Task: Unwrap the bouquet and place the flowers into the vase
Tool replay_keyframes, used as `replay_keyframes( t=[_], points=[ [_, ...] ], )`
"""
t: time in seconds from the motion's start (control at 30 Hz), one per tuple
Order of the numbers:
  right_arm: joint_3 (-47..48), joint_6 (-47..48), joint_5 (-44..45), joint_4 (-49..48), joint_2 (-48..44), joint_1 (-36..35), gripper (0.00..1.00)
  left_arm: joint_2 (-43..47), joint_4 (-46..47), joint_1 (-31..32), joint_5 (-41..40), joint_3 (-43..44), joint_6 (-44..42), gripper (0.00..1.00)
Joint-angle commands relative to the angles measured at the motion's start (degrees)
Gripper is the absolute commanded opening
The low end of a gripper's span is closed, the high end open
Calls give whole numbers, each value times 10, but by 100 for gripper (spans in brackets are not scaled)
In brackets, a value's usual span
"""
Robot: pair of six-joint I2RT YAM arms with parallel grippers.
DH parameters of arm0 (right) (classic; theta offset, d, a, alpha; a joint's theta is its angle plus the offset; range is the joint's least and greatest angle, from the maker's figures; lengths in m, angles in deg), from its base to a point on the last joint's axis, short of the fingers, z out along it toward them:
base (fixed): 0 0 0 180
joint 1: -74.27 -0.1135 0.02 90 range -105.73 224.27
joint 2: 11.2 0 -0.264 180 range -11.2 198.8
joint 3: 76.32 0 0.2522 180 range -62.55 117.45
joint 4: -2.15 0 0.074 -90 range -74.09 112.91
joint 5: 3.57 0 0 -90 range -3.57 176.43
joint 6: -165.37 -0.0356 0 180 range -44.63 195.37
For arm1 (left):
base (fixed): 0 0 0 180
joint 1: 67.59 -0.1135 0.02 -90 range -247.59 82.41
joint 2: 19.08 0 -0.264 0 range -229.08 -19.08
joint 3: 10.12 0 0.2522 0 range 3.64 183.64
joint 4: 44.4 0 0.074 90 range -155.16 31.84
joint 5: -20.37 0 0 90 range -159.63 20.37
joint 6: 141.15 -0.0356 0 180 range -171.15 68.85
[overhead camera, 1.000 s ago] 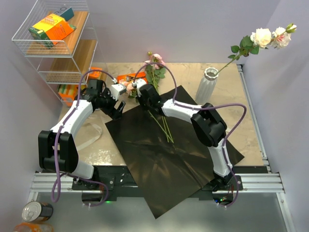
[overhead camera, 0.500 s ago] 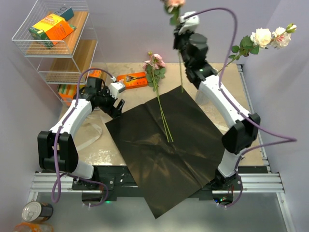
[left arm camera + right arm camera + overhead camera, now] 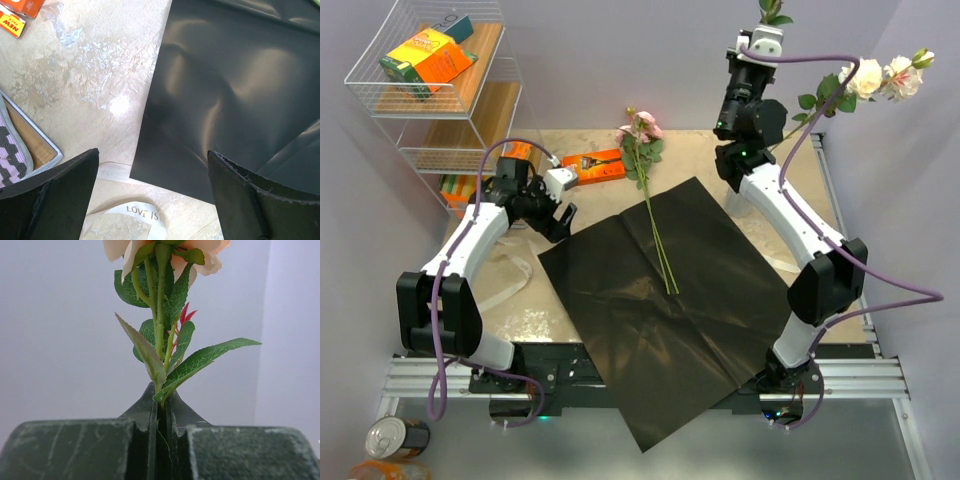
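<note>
The right gripper (image 3: 161,407) is clamped on a rose stem (image 3: 159,335), held high near the back wall with free air all round. The left gripper (image 3: 155,200) hangs open over the left edge of the black wrapping paper (image 3: 225,90), with a ribbon (image 3: 140,212) just beside it. Two flowers (image 3: 653,215) lie across the paper's far corner. The vase is hidden behind the right arm.

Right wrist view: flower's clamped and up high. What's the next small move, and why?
Probably ease the right gripper down toward the vase, stem first. It is shut on the flower, raised high, and the vase looks hidden behind that arm.
</note>
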Motion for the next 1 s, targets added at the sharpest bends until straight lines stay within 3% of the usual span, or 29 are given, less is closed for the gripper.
replay_keyframes(
  t=[0.0, 0.97],
  points=[
    [-26, 78, 72, -147, 6, 16, 0, -1, -2, -7, 18, 20, -12, 93],
    [-83, 164, 106, -246, 25, 48, 0, -7, -5, -26, 25, 14, -32, 93]
  ],
)
